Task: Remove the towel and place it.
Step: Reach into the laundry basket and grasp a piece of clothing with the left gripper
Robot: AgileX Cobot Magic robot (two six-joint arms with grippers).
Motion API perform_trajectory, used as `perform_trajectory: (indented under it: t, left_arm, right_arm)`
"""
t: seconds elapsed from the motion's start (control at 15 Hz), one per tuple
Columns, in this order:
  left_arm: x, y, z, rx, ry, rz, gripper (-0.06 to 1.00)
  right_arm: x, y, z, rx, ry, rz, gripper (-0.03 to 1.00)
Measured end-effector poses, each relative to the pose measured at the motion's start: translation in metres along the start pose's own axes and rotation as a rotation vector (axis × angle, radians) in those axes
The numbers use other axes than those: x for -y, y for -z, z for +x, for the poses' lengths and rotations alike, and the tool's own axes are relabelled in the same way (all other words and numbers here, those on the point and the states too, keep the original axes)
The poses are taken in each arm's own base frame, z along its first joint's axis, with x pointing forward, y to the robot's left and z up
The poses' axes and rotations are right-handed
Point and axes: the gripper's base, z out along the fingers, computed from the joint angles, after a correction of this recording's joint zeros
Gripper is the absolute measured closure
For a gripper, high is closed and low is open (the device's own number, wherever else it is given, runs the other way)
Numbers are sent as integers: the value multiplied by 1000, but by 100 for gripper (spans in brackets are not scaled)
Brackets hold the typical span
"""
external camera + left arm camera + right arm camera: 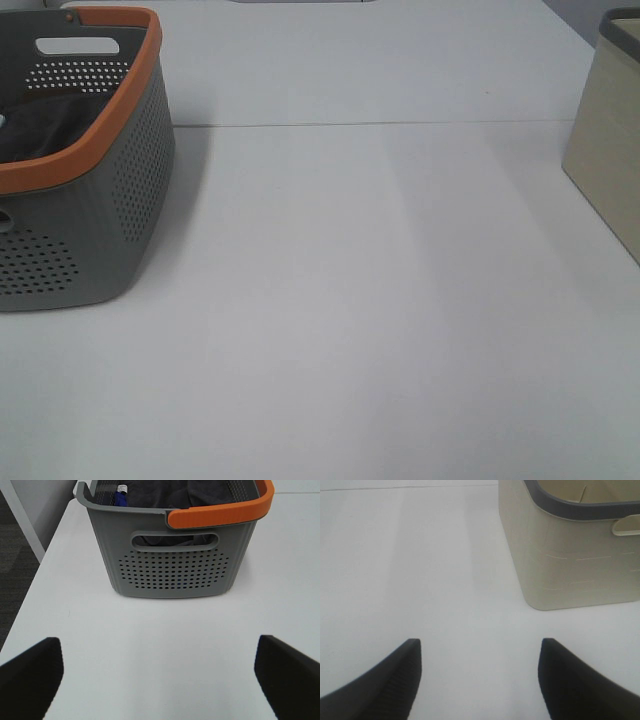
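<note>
Surface, white and matte, fills most of the high view, with a thin seam running across its far part. A grey plastic laundry basket stands at the left edge of that view, partly cut off by the frame. Its walls are perforated with rows of small holes, it has a slot handle in the end wall, and much of its rim is orange. A cream-coloured bin with a dark grey rim stands at the right edge, well apart from the basket, with bare surface between them.

The towel, dark and soft-looking, lies crumpled inside the basket below the rim. In the left wrist view it also shows through the handle slot.

The left hand faces the basket's end wall from a little way off. Its two dark fingers are spread wide, with only bare surface between them, and they grip nothing. The right hand is near the bin, off one of its corners. Its fingers are also parted over bare surface and grip nothing.

A small bright blue object with a pale cap rests against the basket's inner wall near one corner, beside the towel. What it is cannot be told.
</note>
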Motion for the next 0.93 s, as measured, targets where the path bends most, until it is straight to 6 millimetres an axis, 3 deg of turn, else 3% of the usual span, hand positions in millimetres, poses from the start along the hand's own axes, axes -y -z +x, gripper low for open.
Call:
perform_trajectory:
  t: [0.27, 0.4, 0.53, 0.67, 0.73, 0.93]
  left_arm:
    - [0, 1, -1, 2, -35, 0, -4]
    - [0, 9, -15, -7, -92, 0, -4]
    - [-1, 14, -50, -25, -153, 4, -4]
    - [-1, 7, -91, -67, -241, 14, -4]
    - [0, 4, -102, -77, -272, 17, -4]
    - [1, -24, -163, -132, -399, 45, -4]
  right_arm:
    - [0, 0, 0, 0, 0, 0, 38]
    - [0, 0, 0, 0, 0, 0, 38]
    - [0, 0, 0, 0, 0, 0, 38]
    - [0, 0, 0, 0, 0, 0, 38]
    - [0, 0, 0, 0, 0, 0, 38]
    - [0, 0, 0, 0, 0, 0, 38]
